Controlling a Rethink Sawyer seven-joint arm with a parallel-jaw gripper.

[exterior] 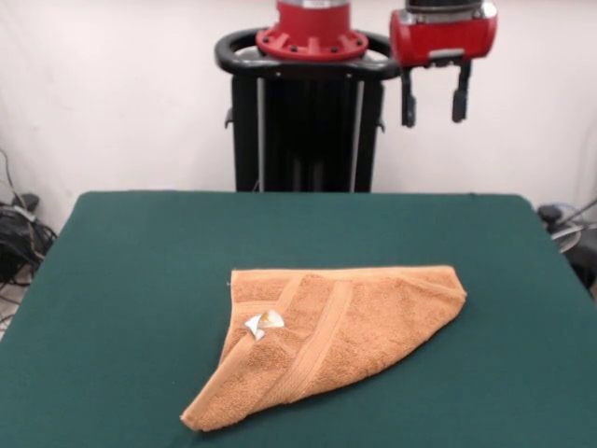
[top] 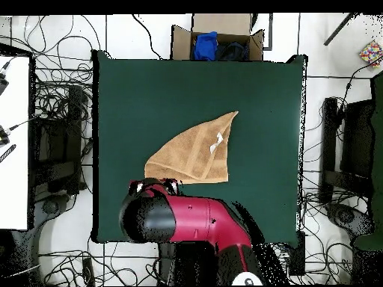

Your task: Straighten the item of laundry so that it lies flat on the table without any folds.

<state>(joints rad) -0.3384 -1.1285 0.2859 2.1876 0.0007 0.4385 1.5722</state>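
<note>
Front view: the towel (exterior: 331,336) lies on the table (exterior: 121,280), nearer the front edge than the back, slightly right of centre. Its tag (exterior: 263,323) sits on top, toward the towel's left side. The pedestal (exterior: 308,121) stands behind the table's far edge; the gripper (exterior: 435,98) hangs to its right, above and behind the towel, well apart from it. Overhead view: a box (top: 221,36) lies beyond the table's far edge.

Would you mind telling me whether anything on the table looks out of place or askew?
Yes: the towel on the table is folded over into a rough triangle rather than lying flat, with its white tag showing on top. The gripper hangs open above, clear of it.
</note>
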